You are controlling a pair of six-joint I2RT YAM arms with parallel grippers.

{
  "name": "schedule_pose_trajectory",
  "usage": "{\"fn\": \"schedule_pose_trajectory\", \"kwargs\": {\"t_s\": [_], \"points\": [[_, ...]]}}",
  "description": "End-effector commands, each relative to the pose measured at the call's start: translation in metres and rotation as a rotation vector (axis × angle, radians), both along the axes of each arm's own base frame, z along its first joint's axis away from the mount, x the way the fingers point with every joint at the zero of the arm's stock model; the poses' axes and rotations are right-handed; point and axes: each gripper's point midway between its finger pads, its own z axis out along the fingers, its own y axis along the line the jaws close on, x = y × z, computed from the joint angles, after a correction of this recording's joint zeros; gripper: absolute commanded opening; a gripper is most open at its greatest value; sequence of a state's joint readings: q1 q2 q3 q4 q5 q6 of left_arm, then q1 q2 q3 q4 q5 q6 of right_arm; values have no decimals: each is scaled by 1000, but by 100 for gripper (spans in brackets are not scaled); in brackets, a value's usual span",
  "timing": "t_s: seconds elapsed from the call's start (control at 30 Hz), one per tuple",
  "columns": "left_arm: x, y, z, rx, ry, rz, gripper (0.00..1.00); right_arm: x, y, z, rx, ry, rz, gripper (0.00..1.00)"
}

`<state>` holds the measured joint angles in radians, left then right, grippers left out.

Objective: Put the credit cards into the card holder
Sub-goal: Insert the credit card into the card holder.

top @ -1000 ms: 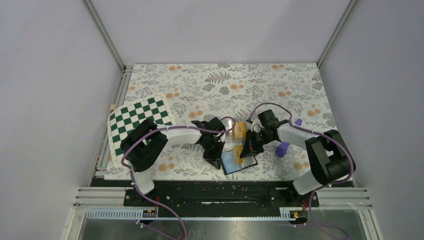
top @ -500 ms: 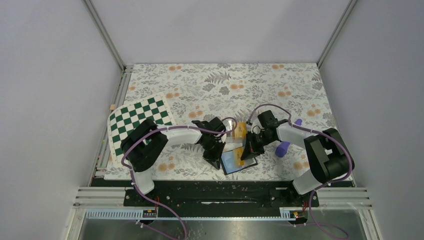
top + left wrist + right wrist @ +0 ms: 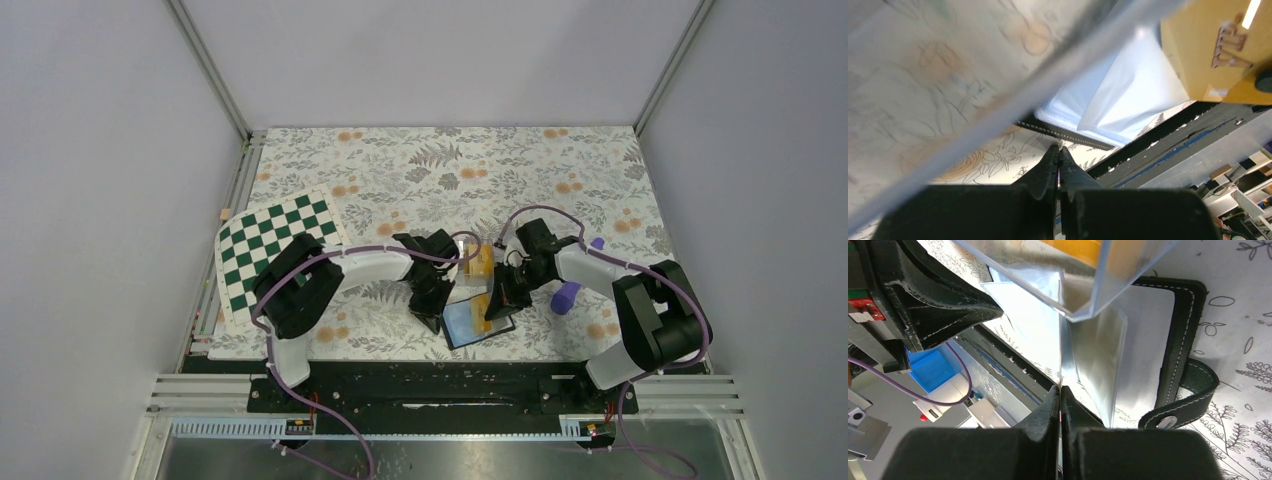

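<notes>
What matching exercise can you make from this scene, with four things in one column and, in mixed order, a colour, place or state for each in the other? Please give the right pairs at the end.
Things:
1. wallet
2. checkerboard
3. cylinder
4. card

Descriptions:
a. purple, farthest right of the four
b. green and white, farthest left of the four
c. orange, gripped by the right gripper
d. lying open, black outside, pale inside

Pairs: 1-d, 2-b, 3-a, 4-c
</notes>
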<state>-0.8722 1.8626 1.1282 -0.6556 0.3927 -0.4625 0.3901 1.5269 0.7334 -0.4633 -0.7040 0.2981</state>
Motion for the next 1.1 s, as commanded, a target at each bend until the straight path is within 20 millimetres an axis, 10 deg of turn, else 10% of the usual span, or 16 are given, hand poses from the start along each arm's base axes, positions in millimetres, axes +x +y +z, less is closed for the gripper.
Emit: {"fn": "schedule_pose_trajectory", "kwargs": {"t_s": [0.0,1.07], "points": [[30,9,-20,116,-122,-9,0,-2,-3,3,-17,-17,6,0],[60,-12,-20,148,-171,53,8,-9,-13,-2,-40,14,-158,0]]}}
